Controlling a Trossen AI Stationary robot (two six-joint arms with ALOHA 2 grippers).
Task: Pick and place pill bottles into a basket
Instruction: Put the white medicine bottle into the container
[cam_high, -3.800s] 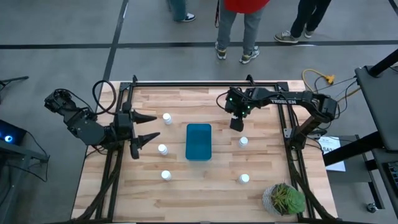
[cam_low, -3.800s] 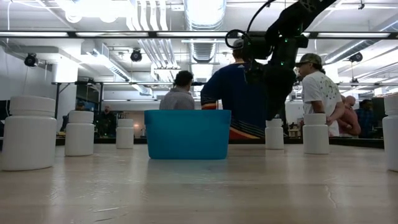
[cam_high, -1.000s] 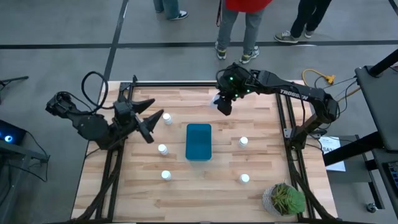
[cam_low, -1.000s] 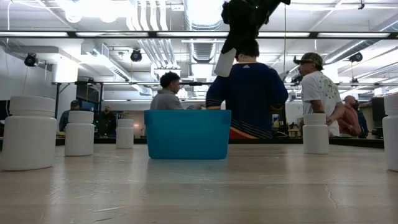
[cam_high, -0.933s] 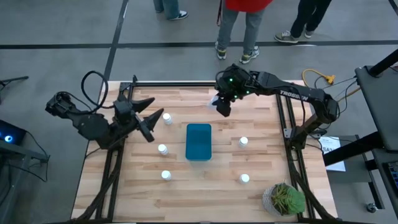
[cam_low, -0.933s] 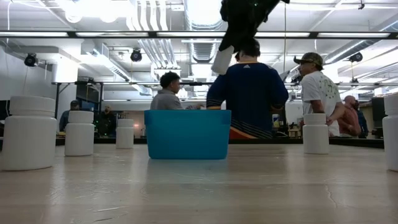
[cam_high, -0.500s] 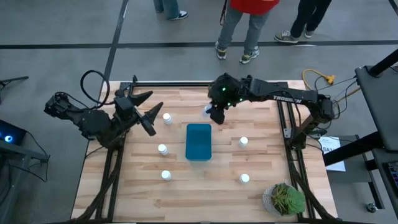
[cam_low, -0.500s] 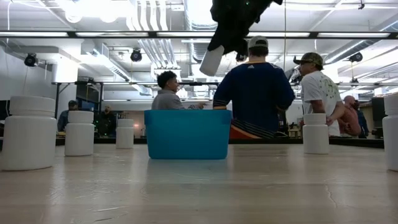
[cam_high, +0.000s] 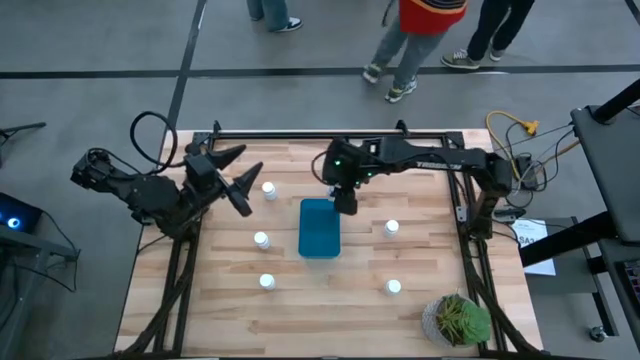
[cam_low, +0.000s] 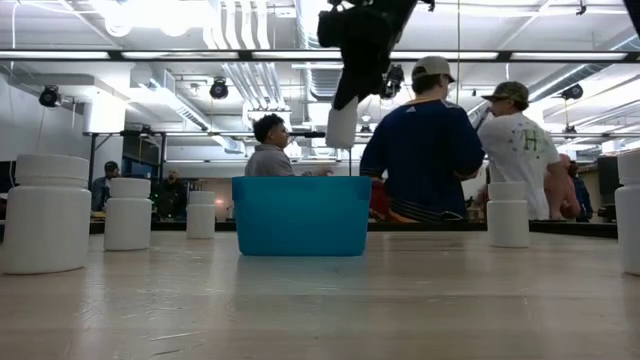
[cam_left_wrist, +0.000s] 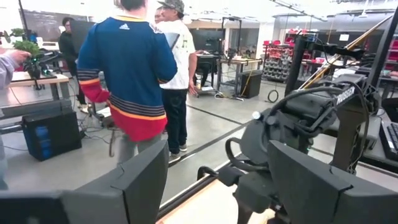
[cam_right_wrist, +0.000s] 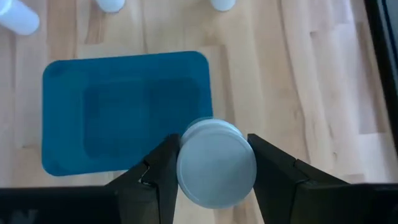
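The right pincer (cam_right_wrist: 212, 169), clamped on a pill bottle (cam_right_wrist: 216, 163), has carried it from beyond the far end of the basket (cam_high: 319, 228) to above the basket's far edge, well clear of the table (cam_high: 300, 300). Five other bottles stand where they were around the basket. Farther off, the left pincer (cam_high: 232, 175) hangs wide open and empty near the bottle (cam_high: 268, 190) at the table's far left, having swung toward the far side.

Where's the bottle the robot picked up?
The bottle hangs in the right gripper, up in the air over the far end of the blue basket, near the table's middle.
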